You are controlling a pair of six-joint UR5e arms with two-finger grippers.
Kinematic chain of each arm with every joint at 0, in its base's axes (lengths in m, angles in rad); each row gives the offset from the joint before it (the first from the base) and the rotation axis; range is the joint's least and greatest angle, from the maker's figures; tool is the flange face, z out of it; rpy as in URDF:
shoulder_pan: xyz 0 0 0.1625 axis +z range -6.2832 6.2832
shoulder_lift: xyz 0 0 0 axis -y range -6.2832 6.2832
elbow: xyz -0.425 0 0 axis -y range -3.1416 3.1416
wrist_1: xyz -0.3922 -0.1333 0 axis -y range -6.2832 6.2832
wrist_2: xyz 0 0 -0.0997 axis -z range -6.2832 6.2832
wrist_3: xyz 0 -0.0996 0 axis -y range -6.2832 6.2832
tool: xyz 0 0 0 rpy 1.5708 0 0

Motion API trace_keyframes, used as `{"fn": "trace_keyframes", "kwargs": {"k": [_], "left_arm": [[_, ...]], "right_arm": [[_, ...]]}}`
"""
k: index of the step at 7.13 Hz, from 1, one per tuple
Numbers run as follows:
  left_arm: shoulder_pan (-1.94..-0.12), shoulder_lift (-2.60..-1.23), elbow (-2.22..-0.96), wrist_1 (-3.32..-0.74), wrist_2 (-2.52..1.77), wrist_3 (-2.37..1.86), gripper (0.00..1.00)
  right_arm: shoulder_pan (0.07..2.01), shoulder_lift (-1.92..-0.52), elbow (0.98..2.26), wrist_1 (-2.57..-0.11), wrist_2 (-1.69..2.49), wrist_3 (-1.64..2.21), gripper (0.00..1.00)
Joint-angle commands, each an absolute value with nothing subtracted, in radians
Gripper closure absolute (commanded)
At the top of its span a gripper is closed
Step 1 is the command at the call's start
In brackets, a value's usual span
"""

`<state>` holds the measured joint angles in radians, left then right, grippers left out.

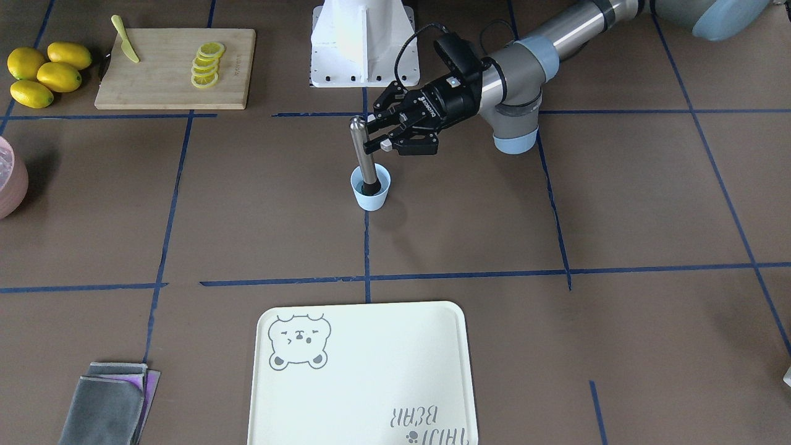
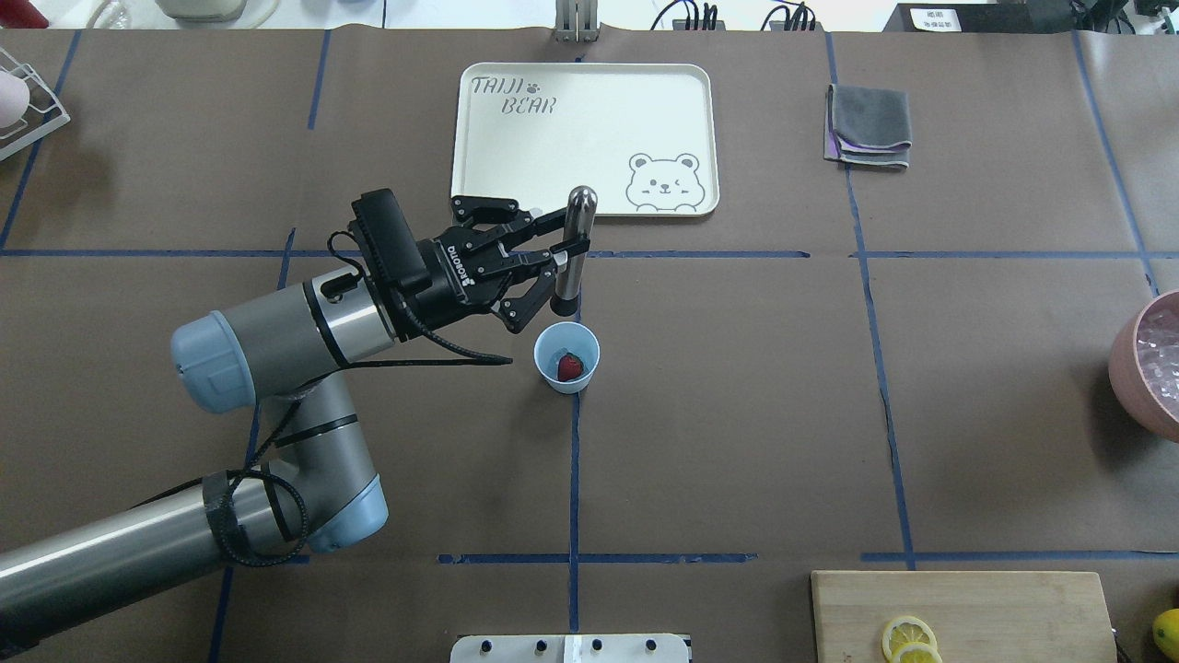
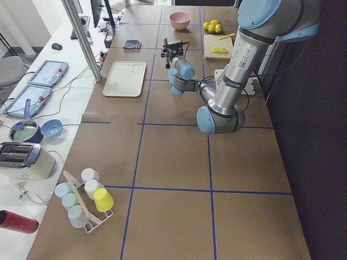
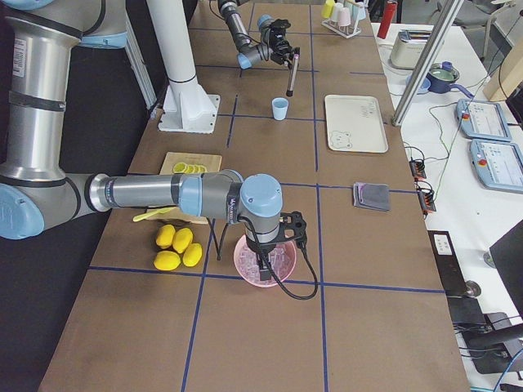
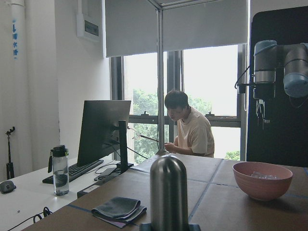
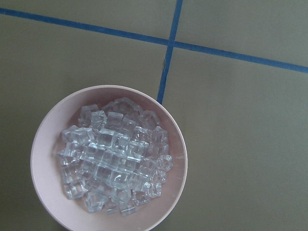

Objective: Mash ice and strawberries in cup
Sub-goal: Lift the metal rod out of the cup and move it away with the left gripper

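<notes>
Steel muddler [image 2: 580, 207], clamped in left gripper [image 2: 564, 250], hangs above cup [image 2: 566, 357] containing strawberry [image 2: 570, 366]. Right gripper [image 4: 265, 258] over ice [image 6: 113, 156]: fingers open.

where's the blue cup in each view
Front-facing: cup at centre, below the muddler.
Overhead: centre, strawberry inside.
Exterior left: upper centre, partly hidden.
Exterior right: upper centre.
Both wrist views: not in them.
Shared landmark: the bear tray.

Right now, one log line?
left end effector: shut on muddler, above cup | cup: strawberry inside | ice: in pink bowl | right end effector: over pink bowl
</notes>
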<state>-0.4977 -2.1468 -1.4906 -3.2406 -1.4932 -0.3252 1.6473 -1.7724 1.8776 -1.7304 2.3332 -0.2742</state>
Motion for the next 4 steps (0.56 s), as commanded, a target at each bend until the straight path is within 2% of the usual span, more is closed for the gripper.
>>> {"fn": "trace_keyframes", "kwargs": {"k": [1,4], "left_arm": [[-0.517,-2.125,-1.667,-2.902,-1.491,-0.376,1.00],[-0.549,-2.123,-1.869,-2.357,-1.499,-0.370,1.00]], "right_arm": [[1.646,-1.770,1.879,-1.730,2.333,-0.275,0.01],[1.646,-1.770,1.878,-1.730,2.333,-0.275,0.01]]}}
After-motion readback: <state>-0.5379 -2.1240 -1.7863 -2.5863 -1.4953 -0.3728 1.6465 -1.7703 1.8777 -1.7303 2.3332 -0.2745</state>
